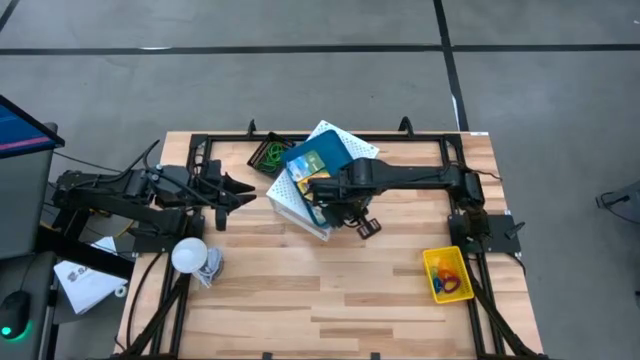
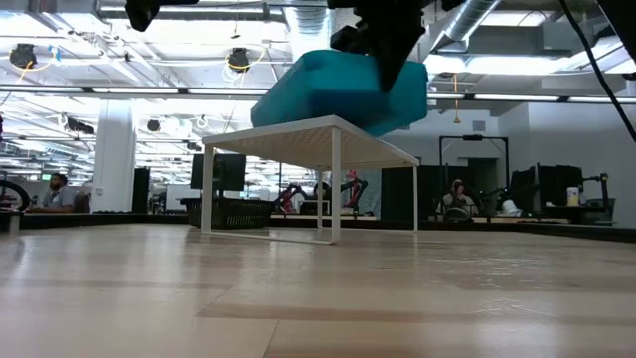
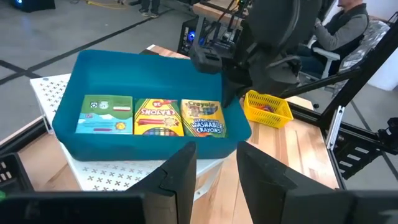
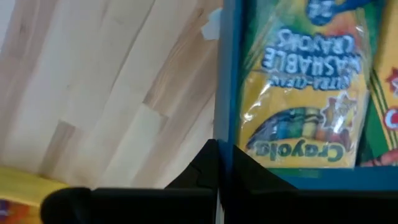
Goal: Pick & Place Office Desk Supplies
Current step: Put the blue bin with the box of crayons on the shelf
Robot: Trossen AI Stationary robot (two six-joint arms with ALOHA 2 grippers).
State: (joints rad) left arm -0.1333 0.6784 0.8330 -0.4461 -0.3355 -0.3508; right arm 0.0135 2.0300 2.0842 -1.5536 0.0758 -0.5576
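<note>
1. Start with the wooden table (image 1: 330, 290). Your high view lays the whole top out: the white perforated riser (image 1: 300, 200) stands at the middle back, with wide bare planks in front of it.
2. The low view gives you what the overhead can't. The white riser shows as a small legged stand with daylight beneath it, and behind it a big open workshop with ceiling lights, desks and seated people (image 2: 55, 191).
3. The blue tray (image 3: 149, 99) sits on that riser, tilted, one end overhanging the riser's edge in the low view.
4. Your right gripper (image 4: 217, 163) is clenched on the blue tray's wall; the right wrist view shows the fingers pinching the rim, one inside and one outside.
5. Your left gripper (image 3: 214, 168) hangs just left of the riser, fingers parted and holding nothing.
6. The black mesh tray (image 1: 270, 155) sits at the back beside the riser, with green rubber bands (image 1: 274, 157) inside.
7. The yellow mesh tray (image 1: 447, 273) stands well apart by the right edge, bands in it.
8. The left wrist view shows the three crayon packs (image 3: 152, 116) lying side by side in the blue tray.
9. A white round bulb-like object (image 1: 190, 254) rests near the left edge.
</note>
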